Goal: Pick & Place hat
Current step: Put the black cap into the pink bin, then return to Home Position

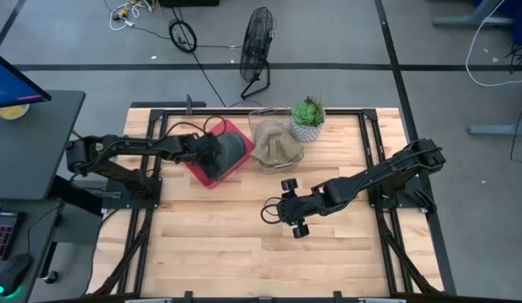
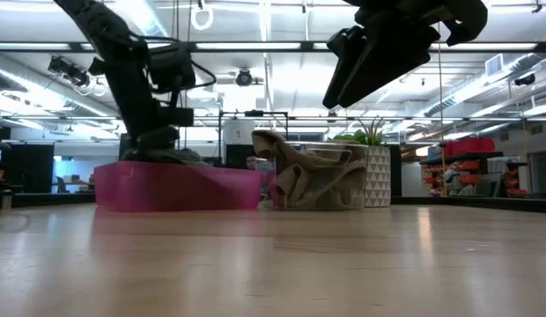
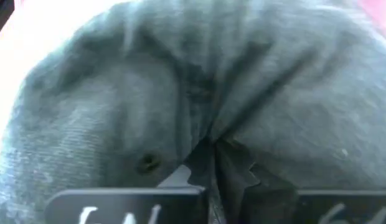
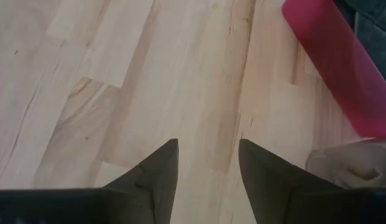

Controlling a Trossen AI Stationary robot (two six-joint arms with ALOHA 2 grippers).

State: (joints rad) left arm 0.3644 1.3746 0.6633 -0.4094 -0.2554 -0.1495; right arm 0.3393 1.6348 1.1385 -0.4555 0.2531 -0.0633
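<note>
The left gripper (image 1: 210, 156) is down inside the pink bin (image 1: 212, 174) at the back left of the bench (image 1: 244, 252), and its jaws are closed on the dark grey hat (image 3: 199, 93) that lies in that bin. In the left wrist view the grey fabric fills nearly everything ahead of the jaws, and its folds gather into a pinched crease right where the two fingers (image 3: 240, 177) meet, so the cloth sits between and around the jaw tips. In the low view the left arm comes down into the bin from above. A second, beige hat (image 1: 276, 147) lies crumpled just beside the bin, in a clear container, with a potted plant (image 1: 308, 118) in a patterned white pot next to it toward the back right. The right gripper (image 1: 269, 210) hangs above bare wood near the middle of the bench, well apart from the grey hat; its jaws stand open with nothing between them, and the right wrist view shows only planks in the gap, the pink bin's edge off to one side.
</note>
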